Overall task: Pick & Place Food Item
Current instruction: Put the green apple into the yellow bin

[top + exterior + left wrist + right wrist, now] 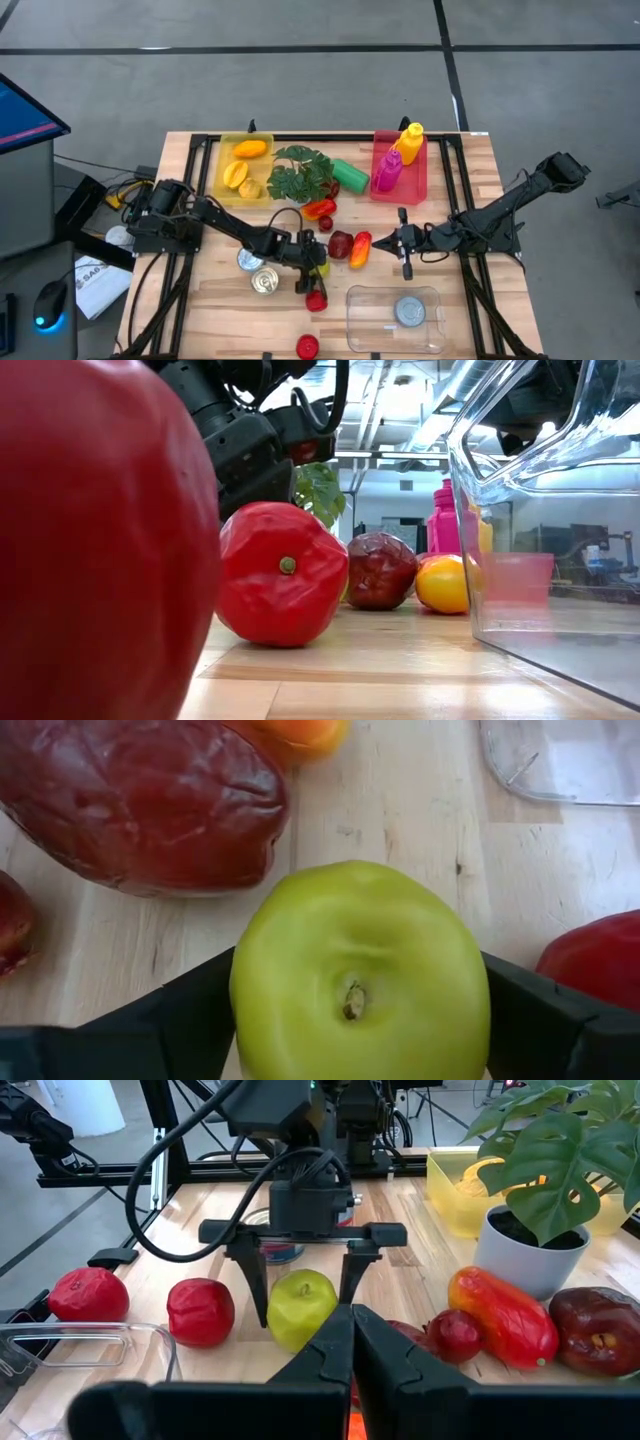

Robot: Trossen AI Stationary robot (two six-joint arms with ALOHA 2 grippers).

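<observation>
Left to right across the counter [200,310]. The left gripper [303,1295] hangs over the centre of the counter with its fingers [252,1285] spread to either side of a green apple [360,975], which stands on the wood directly between them, stem hollow turned toward the wrist camera; the fingers flank the fruit closely, but whether they already press its skin cannot be told. The apple is nearly round, so no long axis constrains the grasp. The left arm is plainly the nearer one.

Around the apple: two red tomatoes [200,1312] on the near side, a dark red fruit [150,800] just beyond, and a red-orange pepper [500,1320] toward the potted plant [545,1200].

The right gripper [404,245] waits further right with its fingers pressed together, holding nothing.

Containers: the yellow bin [222,170] at the back left holds orange and yellow fruit pieces; the red bin [428,175] at the back right holds a yellow bottle [409,142] and a pink bottle [388,170]; the clear tub [360,300] at the front right holds a round tin [409,312], and probably receives the apple
</observation>
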